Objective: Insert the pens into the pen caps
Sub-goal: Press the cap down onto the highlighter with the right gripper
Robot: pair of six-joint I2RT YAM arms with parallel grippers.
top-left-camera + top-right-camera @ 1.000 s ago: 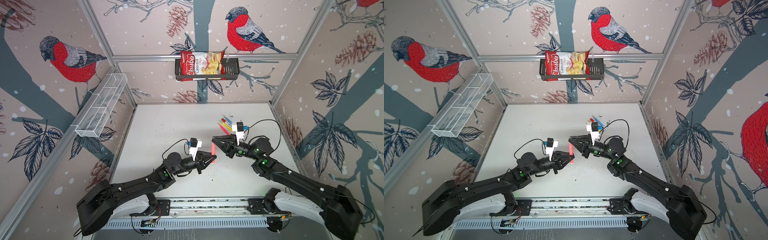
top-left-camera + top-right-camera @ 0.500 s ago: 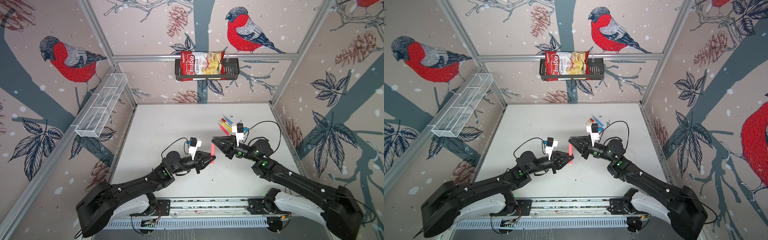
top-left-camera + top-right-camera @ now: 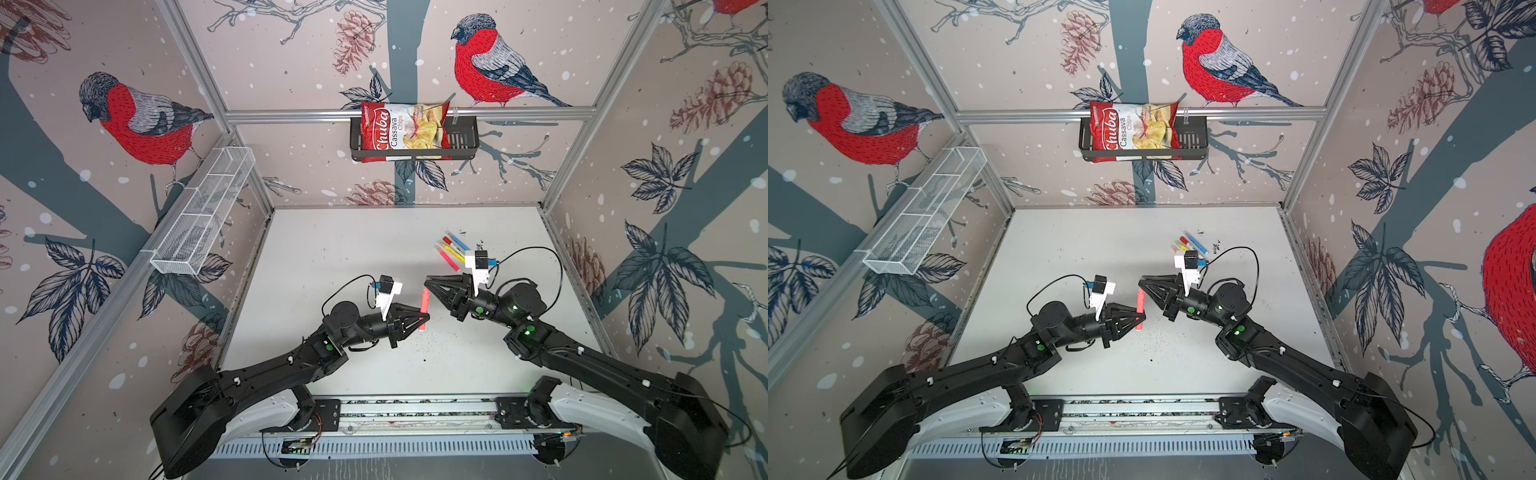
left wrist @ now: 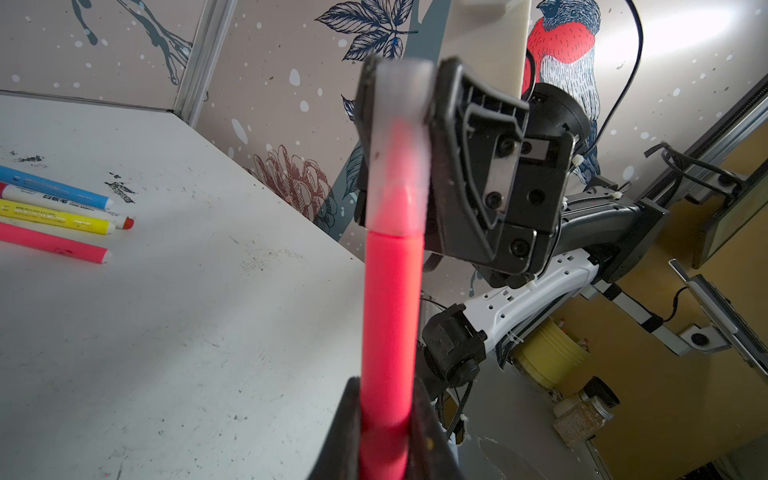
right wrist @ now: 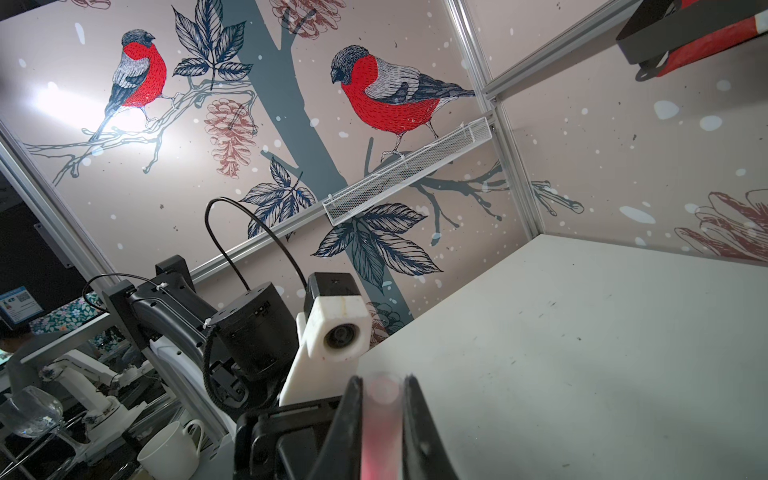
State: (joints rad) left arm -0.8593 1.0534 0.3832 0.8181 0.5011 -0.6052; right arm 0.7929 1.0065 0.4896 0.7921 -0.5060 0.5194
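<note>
Above the table (image 3: 332, 257), your left end effector (image 3: 423, 319) clamps the pen (image 3: 424, 301), axis toward 12 o'clock, tip inside the cap (image 4: 397, 124) your right end effector (image 3: 427, 283) pinches.

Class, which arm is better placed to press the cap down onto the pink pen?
Probably right: the right claw is shut on the cap, already over the pen tip; the left claw grips the barrel lower down, so it can only steady it.
</note>
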